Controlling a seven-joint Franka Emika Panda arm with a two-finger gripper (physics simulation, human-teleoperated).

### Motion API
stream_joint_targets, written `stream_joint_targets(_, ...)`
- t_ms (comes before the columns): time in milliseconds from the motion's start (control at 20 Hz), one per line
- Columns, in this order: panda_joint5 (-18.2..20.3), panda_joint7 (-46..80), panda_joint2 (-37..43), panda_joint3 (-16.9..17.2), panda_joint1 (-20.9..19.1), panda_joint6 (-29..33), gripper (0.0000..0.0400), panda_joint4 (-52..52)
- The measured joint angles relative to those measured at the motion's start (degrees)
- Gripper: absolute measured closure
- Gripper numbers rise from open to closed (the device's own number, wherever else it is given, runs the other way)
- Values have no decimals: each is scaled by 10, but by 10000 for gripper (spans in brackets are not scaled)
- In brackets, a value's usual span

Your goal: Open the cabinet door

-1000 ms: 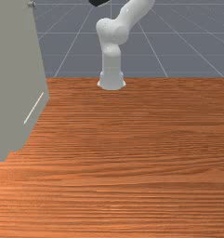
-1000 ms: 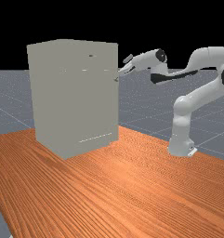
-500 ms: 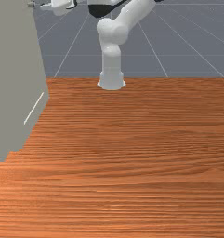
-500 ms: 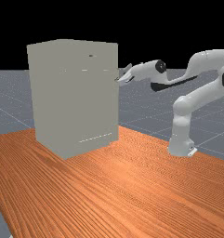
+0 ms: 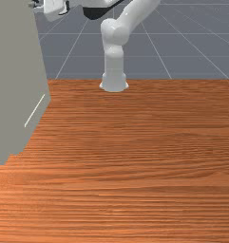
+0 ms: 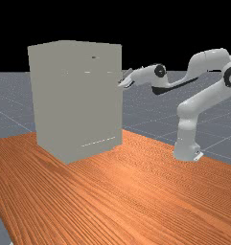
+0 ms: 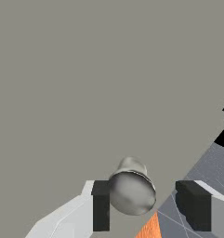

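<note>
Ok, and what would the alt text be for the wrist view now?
A round grey knob on the grey-beige cabinet stands between the open fingers of the gripper, much nearer one than the other. Past the cabinet's edge are some orange-brown table and grey floor.

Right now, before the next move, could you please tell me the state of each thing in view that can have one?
Tall grey box-shaped cabinet: upright.
Flat grey cabinet door: looks closed.
Round grey metallic-looking knob: between the fingers, not gripped.
Two-finger gripper: open, at the knob.
White and grey jointed arm: extended toward the cabinet.
</note>
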State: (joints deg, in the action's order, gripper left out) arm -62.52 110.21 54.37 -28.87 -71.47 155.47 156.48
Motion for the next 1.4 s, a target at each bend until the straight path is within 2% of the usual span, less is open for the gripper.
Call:
stream_joint_targets(300, -1, 13, 26, -19, 10, -12, 201, 12)
stream_joint_targets(700, 4, 34, 85, -60, 46, -41, 193, 37)
stream_joint_targets(850, 7, 48, 117, -85, 69, -55, 186, 47)
stream_joint_targets(900, 12, 50, 131, -95, 84, -62, 230, 49)
stream_joint_targets(950, 22, 48, 145, -103, 103, -73, 297, 46)
stream_joint_targets(1050, 64, 26, 155, -110, 154, -110, 362, 45)
stream_joint_targets(1100, 96, -4, 153, -97, 189, -137, 220, 45)
stream_joint_targets(1150, 129, -49, 143, -72, 226, -162, 134, 42)
stream_joint_targets(1200, 157, -106, 128, -27, 255, -182, 81, 35)
stream_joint_targets(1300, 188, -183, 112, 54, 280, -204, 30, 17)
stream_joint_targets(1400, 202, -239, 82, 127, 275, -210, 11, -15)
